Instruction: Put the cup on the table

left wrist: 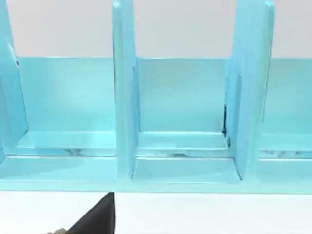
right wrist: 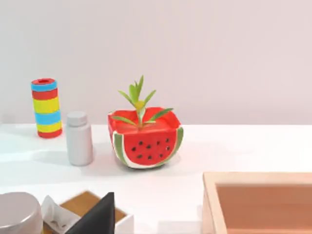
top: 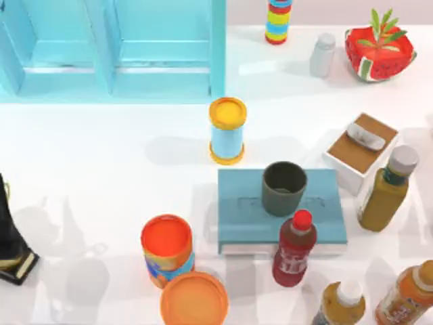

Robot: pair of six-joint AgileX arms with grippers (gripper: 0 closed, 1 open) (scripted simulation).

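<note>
**Cup on the book, not on the bare surface**

Cup (top: 284, 188): stands upright on the teal book (top: 325, 217), near its far edge, mouth open to above. Book: lies flat on the white surface (top: 101, 156), right of the middle. Just behind the book, a blue can with orange lid (top: 227, 130), upright, apart from the cup. At the book's front edge, a red bottle (top: 294, 249); to the left of it, an orange patterned canister (top: 167, 249).

Left arm (top: 10, 237): sits at the left edge of the surface, well apart from the cup. Left pincer (left wrist: 97, 219): seems to be the dark wedge facing the light-blue cabinet (left wrist: 180, 112); spread or pressed together, cannot tell. Right pincer (right wrist: 97, 217): looks toward the watermelon pot (right wrist: 146, 141) and a white bottle (right wrist: 79, 139); state likewise cannot be told.
</note>
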